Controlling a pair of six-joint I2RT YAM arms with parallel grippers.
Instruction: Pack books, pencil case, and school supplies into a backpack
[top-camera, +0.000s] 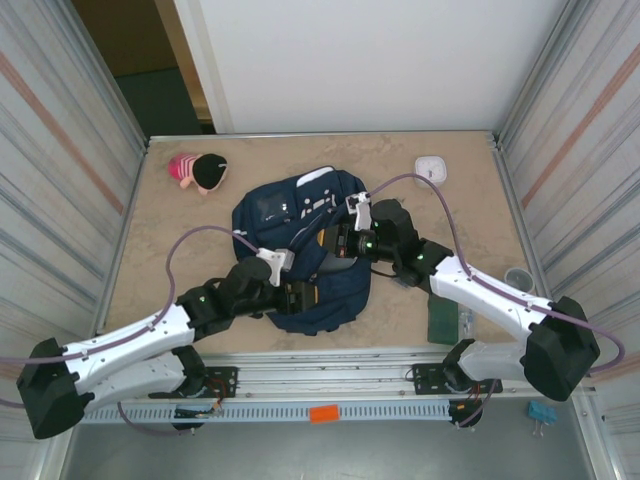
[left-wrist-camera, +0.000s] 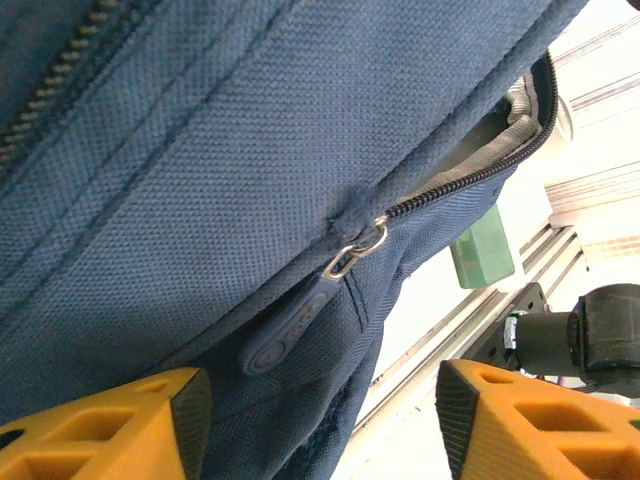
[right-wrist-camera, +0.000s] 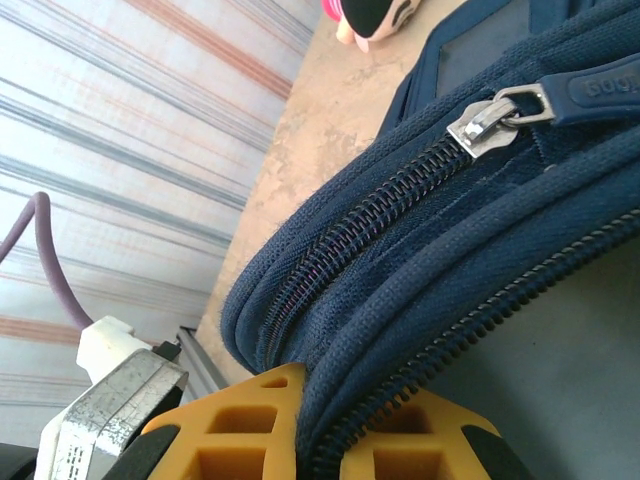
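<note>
Top external, beige tabletop (top-camera: 150, 210), backpack (top-camera: 270, 215), corrugated walls (top-camera: 60, 120)

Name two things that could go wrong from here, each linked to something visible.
1. The left hand stands open, off the zipper pull; the mouth gapes only narrowly, so the green book may snag going in.
2. The right hand pinches just the backpack's rim; the fabric might slip out and the mouth sag shut.

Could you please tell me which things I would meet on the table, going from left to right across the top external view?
pink-and-black soft item → backpack → white square device → small clear round item
</note>
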